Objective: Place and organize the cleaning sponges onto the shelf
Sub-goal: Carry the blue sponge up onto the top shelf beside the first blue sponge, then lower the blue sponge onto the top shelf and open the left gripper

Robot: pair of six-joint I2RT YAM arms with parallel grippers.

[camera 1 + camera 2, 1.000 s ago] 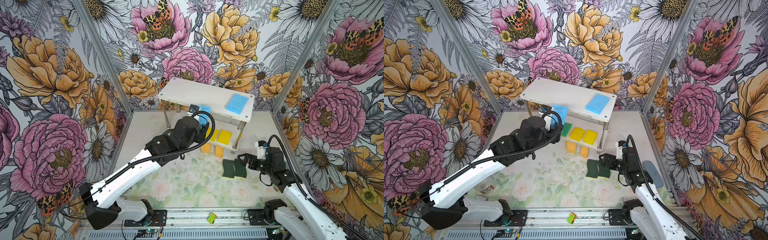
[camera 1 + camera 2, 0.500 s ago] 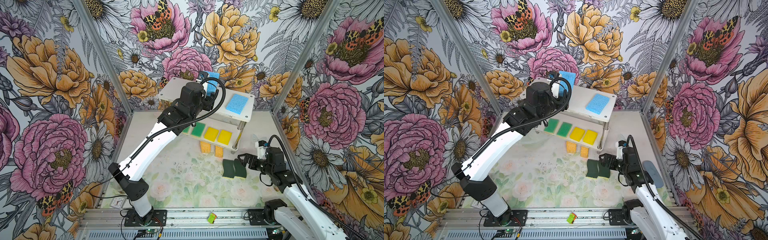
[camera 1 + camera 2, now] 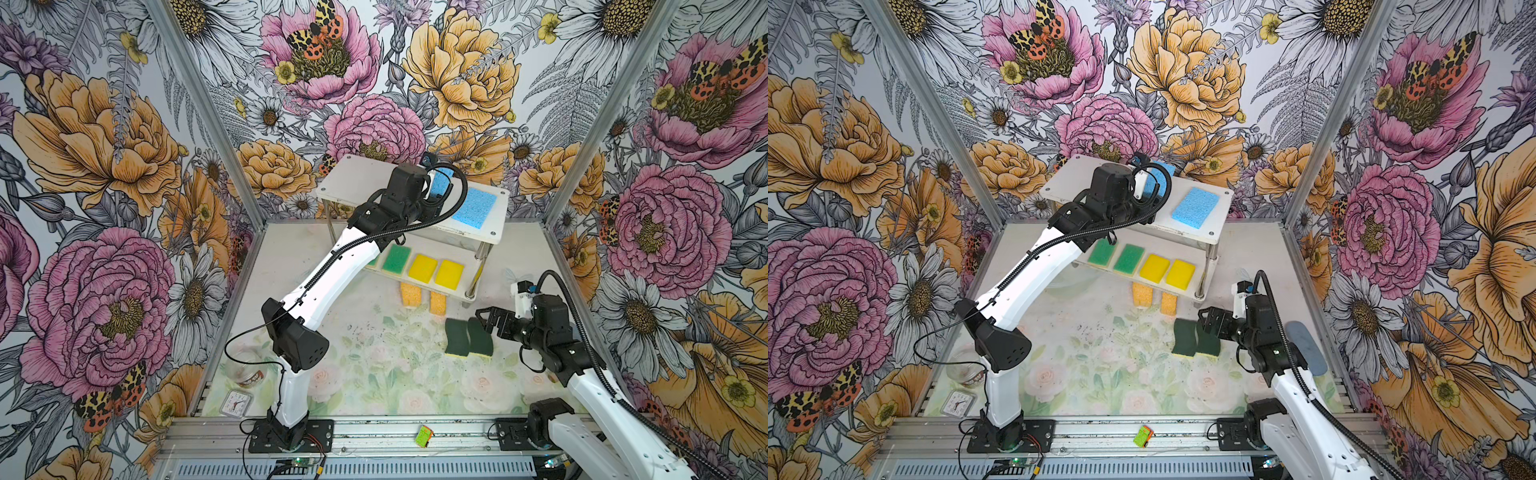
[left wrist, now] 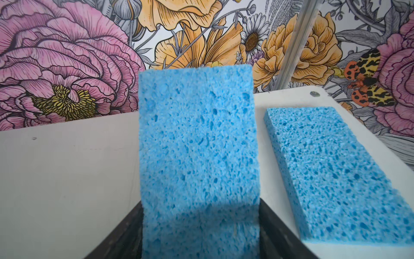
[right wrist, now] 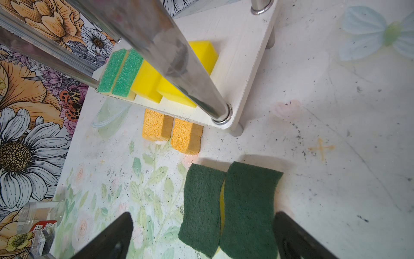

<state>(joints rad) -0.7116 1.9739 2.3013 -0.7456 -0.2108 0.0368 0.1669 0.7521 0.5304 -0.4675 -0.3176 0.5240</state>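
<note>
My left gripper (image 4: pixel 200 224) is shut on a light blue porous sponge (image 4: pixel 197 145), which stands upright over the top board of the white shelf (image 3: pixel 361 187). A second blue sponge (image 3: pixel 475 208) lies flat on that board just beside the held one (image 3: pixel 439 185). Two green-topped sponges (image 3: pixel 396 258) and two yellow ones (image 3: pixel 436 270) sit in a row on the lower board. Two orange sponges (image 3: pixel 422 295) stand on the table at the shelf's front edge. My right gripper (image 5: pixel 202 216) is open low over two dark-green wavy sponges (image 5: pixel 230 201) lying side by side on the table.
A shiny shelf post (image 5: pixel 179 60) rises close in front of the right wrist. A clear jar (image 3: pixel 247 370) and a small clock (image 3: pixel 236 403) lie near the left arm's base. A small green toy (image 3: pixel 424 436) rests on the front rail.
The left arm has lifted the blue sponge from in front of the shelf's lower level up over the top board, beside the other blue sponge. The right arm has not moved.
</note>
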